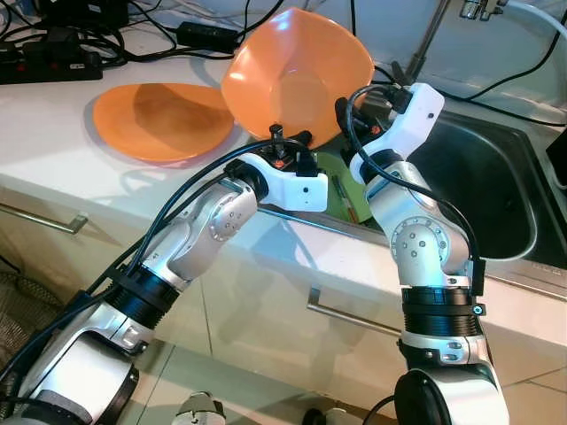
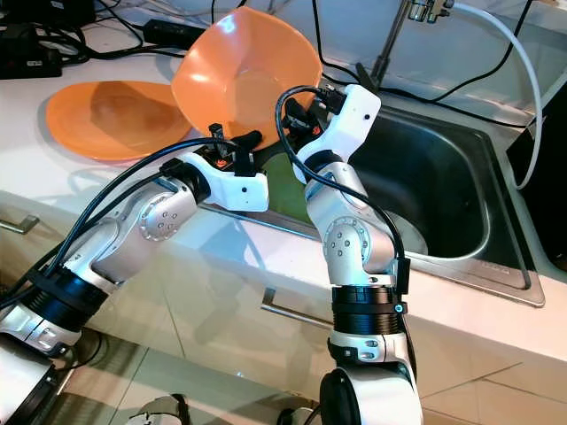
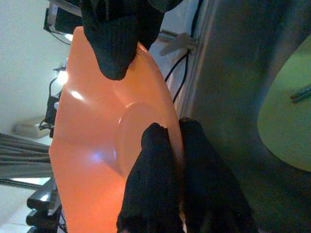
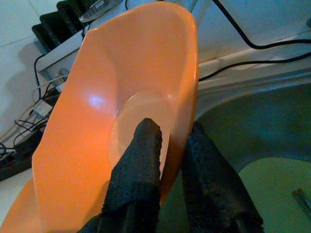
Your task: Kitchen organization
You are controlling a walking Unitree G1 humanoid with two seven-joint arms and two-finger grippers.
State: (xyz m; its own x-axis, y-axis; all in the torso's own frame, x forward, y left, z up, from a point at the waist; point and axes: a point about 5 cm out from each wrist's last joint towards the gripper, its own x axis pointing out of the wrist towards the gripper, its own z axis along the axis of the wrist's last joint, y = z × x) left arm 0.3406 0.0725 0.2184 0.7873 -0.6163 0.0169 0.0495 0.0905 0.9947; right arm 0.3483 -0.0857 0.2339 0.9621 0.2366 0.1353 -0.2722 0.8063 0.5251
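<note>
— Above the sink's (image 1: pixel 496 190) left edge, what is held?
— An orange bowl (image 1: pixel 297 75), tilted; its rim is clamped by the left gripper (image 3: pixel 167 141) and right gripper (image 4: pixel 170 141) jaws. An orange plate (image 1: pixel 164 119) lies on the desk (image 1: pixel 53 133).

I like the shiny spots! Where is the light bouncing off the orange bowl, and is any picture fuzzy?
In the left wrist view, white glints sit on the orange bowl, and the near black fingers look soft. In the right wrist view, a pale glint shows inside the bowl, fingers slightly blurred. The eye views are sharp, with a shadow under the orange plate.
</note>
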